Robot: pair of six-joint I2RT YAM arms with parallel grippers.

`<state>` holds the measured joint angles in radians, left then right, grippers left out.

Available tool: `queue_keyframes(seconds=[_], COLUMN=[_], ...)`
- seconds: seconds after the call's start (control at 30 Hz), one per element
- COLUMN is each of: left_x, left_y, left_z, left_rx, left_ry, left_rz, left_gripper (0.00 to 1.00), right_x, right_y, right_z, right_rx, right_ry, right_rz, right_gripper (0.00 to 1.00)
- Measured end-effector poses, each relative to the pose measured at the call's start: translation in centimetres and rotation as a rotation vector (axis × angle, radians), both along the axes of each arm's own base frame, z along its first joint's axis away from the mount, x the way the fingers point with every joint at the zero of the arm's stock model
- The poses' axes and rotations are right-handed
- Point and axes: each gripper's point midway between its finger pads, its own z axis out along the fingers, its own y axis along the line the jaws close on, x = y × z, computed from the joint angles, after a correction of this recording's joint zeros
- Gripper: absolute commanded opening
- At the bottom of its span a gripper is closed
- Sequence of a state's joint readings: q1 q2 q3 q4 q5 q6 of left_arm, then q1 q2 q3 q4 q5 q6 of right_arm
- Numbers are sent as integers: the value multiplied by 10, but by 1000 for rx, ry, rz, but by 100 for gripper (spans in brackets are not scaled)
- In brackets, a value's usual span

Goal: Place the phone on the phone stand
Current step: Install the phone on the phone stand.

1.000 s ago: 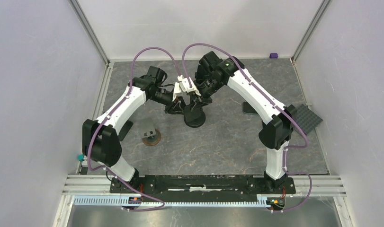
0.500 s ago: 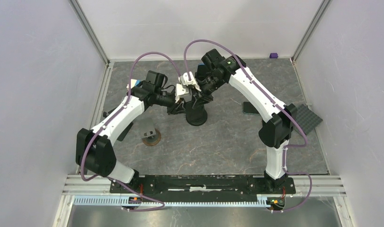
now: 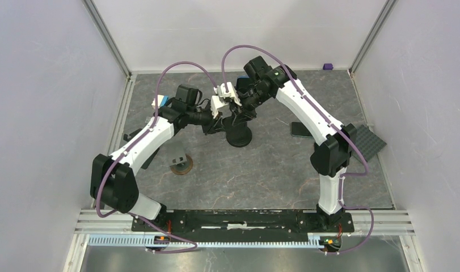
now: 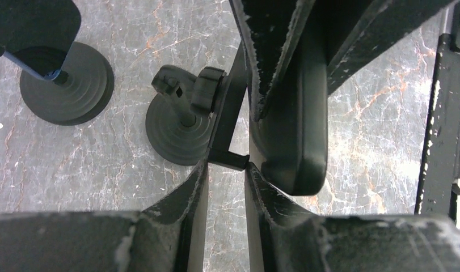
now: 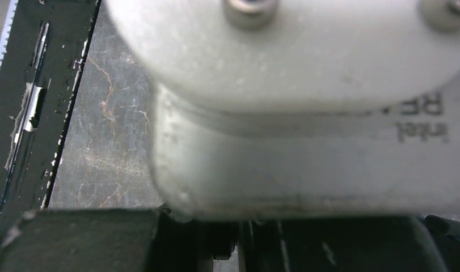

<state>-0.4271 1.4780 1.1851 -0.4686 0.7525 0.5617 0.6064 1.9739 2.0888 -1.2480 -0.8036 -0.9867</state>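
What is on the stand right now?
Nothing clearly seated. The phone lies flat on the table, away from the stand, whose plate is edge-on in the left wrist view. From above, that spot is covered.

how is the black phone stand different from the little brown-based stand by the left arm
The black phone stand is all black; the brown-based stand carries a grey block. The left gripper pinches the black phone stand's plate, while the brown-based stand stands alone, untouched. Both have round bases.
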Motion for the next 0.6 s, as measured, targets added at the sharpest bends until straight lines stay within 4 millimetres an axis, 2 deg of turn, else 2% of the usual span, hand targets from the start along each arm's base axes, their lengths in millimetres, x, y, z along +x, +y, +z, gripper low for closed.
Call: queue_keyframes(seconds=[0.13,0.27,0.47,0.5,0.6], left_x=[4,-4,-7,-7,-7], left_y=[1,-1,-9,-9,-9], left_z=[-5,-18,-25,-25,-25], left_rx=[2,-3,-8,-9,-1], left_ry=[23,97,119,115,97], left_rz=[59,103,126,125,110], left_gripper=[2,2,2,8,33], right_x=[8,19,31,32,30], right_y=[-4,-8,-10,-11,-10], right_z=[-5,-14,-15,-15,-14], right_rx=[-22,-47,-41,-39,-29], right_ry=[-7,-17,-38,-40,-38], right_rz=[-29,-58,-85,-86,-73], right_gripper=[0,0,0,0,0])
